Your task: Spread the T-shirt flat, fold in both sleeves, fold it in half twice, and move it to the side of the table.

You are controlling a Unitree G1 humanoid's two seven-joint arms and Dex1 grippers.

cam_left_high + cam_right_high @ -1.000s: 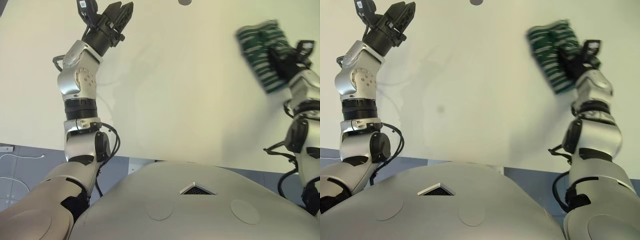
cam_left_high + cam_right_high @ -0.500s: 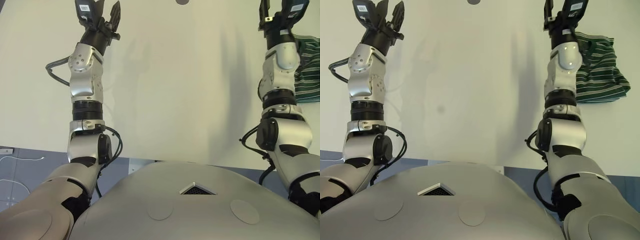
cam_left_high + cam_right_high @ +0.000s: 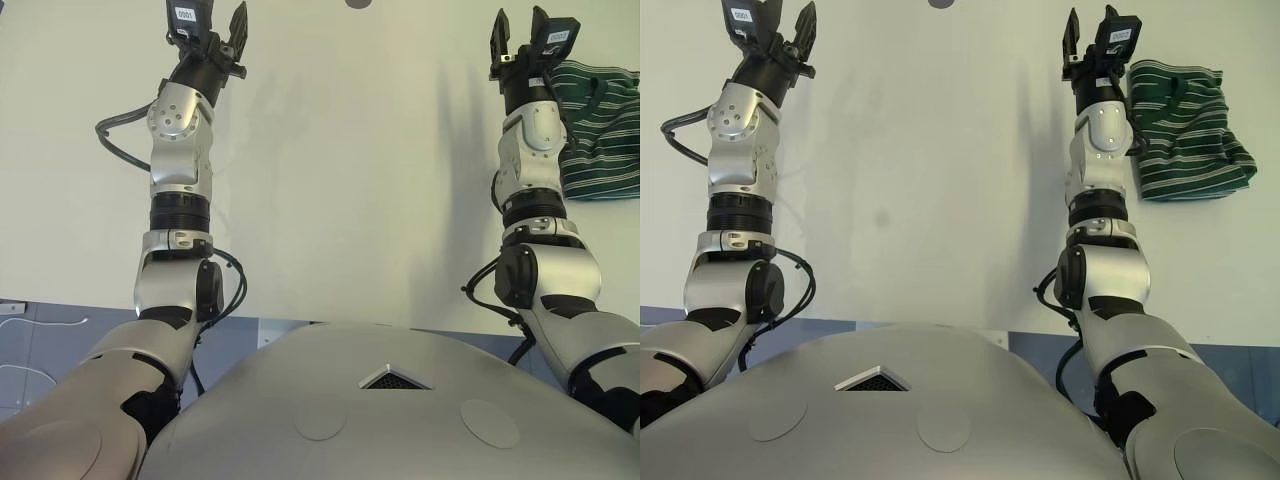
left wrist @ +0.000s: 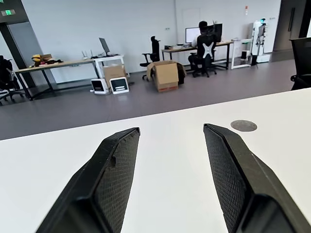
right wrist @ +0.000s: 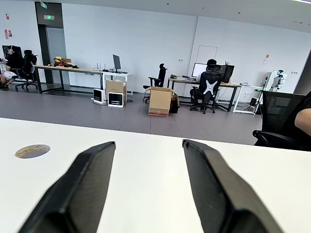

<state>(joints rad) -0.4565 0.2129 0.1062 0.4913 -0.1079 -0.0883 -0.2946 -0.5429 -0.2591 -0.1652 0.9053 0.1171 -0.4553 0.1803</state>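
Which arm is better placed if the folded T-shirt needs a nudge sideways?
Right. The right end effector, open, sits just beside the T-shirt; the left end effector is far across the table.

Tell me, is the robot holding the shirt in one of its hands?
Nothing is held. The left hand and right hand are open and empty; the folded shirt lies apart.

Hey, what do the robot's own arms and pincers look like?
The left arm and right arm are silver-grey shells with black ribbed rings and black elbow joints. Loose black cables loop beside them. The left pincer and right pincer are black. Each has two tapered fingers with a fine mesh texture and a small white tag.
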